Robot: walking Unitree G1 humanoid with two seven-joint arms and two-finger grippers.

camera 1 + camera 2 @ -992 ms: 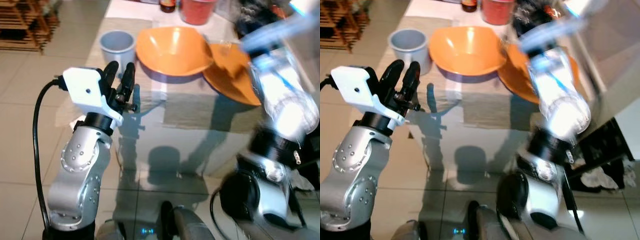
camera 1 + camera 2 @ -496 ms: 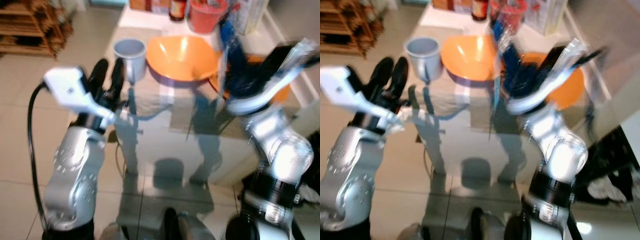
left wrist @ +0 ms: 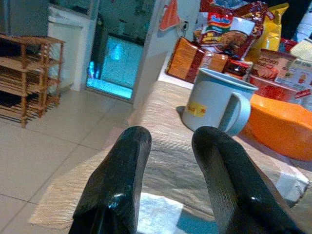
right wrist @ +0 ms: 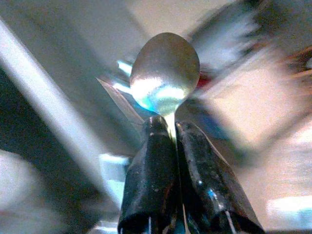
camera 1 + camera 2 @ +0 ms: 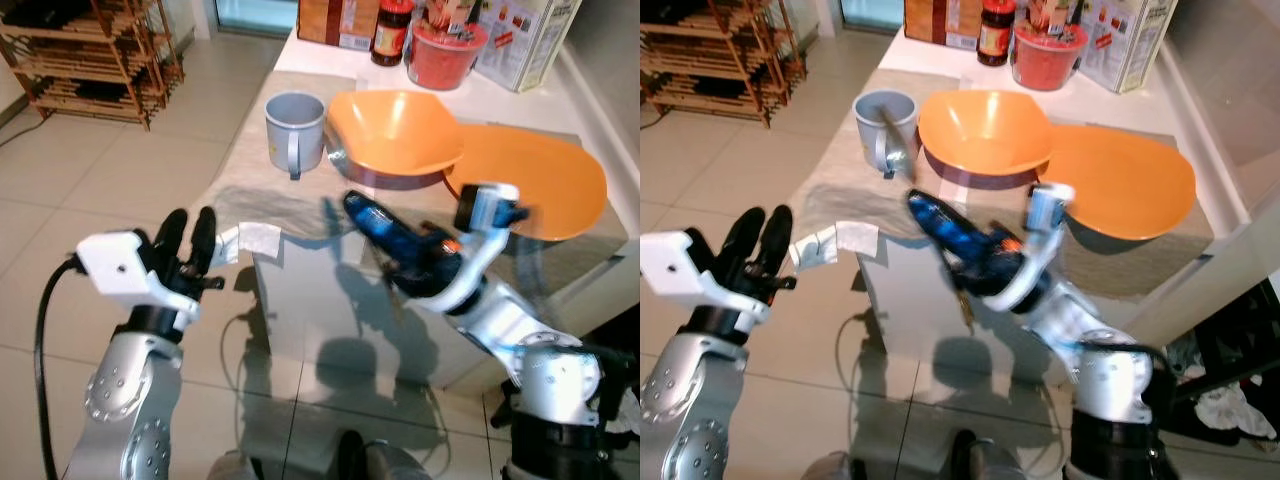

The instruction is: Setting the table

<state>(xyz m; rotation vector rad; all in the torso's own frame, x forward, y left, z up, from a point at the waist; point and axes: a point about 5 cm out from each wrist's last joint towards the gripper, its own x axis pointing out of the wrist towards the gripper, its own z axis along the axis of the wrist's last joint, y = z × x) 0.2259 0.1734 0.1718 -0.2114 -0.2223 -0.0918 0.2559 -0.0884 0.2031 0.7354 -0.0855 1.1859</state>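
A: What is the right pincer [image 4: 173, 146] doing?

B: Grasping a spoon [image 4: 165, 73]. In the right wrist view its two black fingers are clenched on the thin handle, with the bowl of the spoon sticking out beyond the tips. In the eye views that arm sits at centre right of the frame, just beside the near edge of the tabletop [image 5: 300, 195], its tip blurred.

A: Why hold it by the handle end?

B: My guess is so the bowl stays free and the spoon can be laid flat beside the dishes.

A: And the left pincer [image 5: 186, 237]?

B: Released. It hangs at the lower left of the frame over the floor, fingers slightly parted and holding nothing, pointed toward the blue mug [image 5: 294, 129]; probably just waiting.

A: What's laid out so far?

B: The blue mug stands at upper centre on a beige cloth [image 5: 265, 195]. Just right of it is an orange bowl [image 5: 395, 135], which overlaps the rim of an orange plate [image 5: 540, 180] further right.

A: The room?

B: Pale tiled floor [image 5: 90, 190], a wooden rack [image 5: 85, 55] in the upper left corner, and a red tub [image 5: 447, 52], a jar and food boxes along the tabletop's far edge.
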